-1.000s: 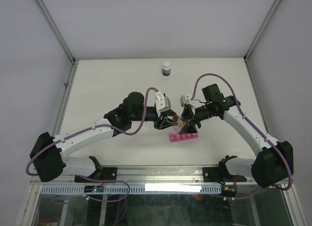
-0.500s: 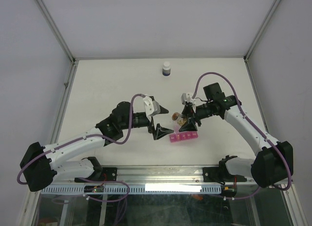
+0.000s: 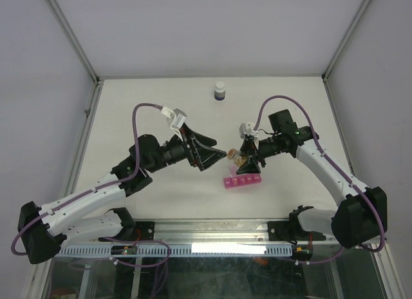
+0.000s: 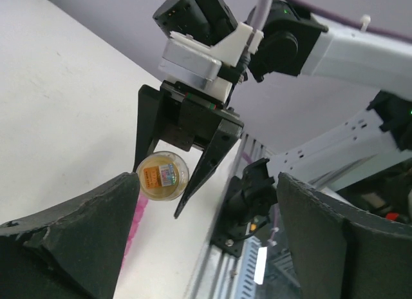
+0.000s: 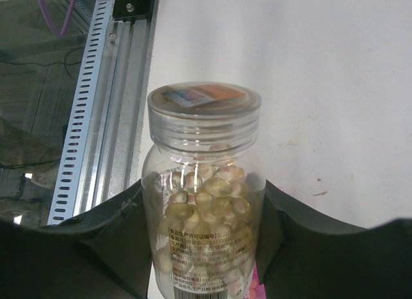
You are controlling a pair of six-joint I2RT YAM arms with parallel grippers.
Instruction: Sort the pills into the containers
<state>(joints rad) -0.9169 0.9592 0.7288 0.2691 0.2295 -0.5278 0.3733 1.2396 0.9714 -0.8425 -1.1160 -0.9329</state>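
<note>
Nearest the arm bases, the pink organiser (image 3: 242, 181) lies flat on the surface (image 3: 148, 112) as a short strip of square compartments. From above it is too small to tell whether any lid is up or whether anything sits inside, and no spilled pill can be made out around it. Just beyond and above it, the right arm (image 3: 325, 167) has its jaws closed around the body of the clear bottle (image 5: 201, 183), holding it off the surface and tipped with its mouth toward the left arm (image 3: 96, 192). The pills (image 5: 212, 209), pale yellow capsules, fill most of the bottle. The threaded neck carries a clear screw cap, with a flat printed disc across its top, so the bottle is not ready to pour. The left arm's jaws are spread wide and hold nothing, and their fingers (image 4: 71, 241) point at the bottle's mouth from close by without touching it. By this reading the sorting proper has hardly begun. The bottle is lifted but still capped, and every pill in view is inside it, so taking off the cap, pouring and sharing the pills among the compartments are all left to do. The organiser sits right below both sets of jaws, where a dropped bottle or a low sweep could knock it. Farther back, a dark white-capped bottle (image 3: 220, 91) stands alone near the far edge, well apart and out of the way.
</note>
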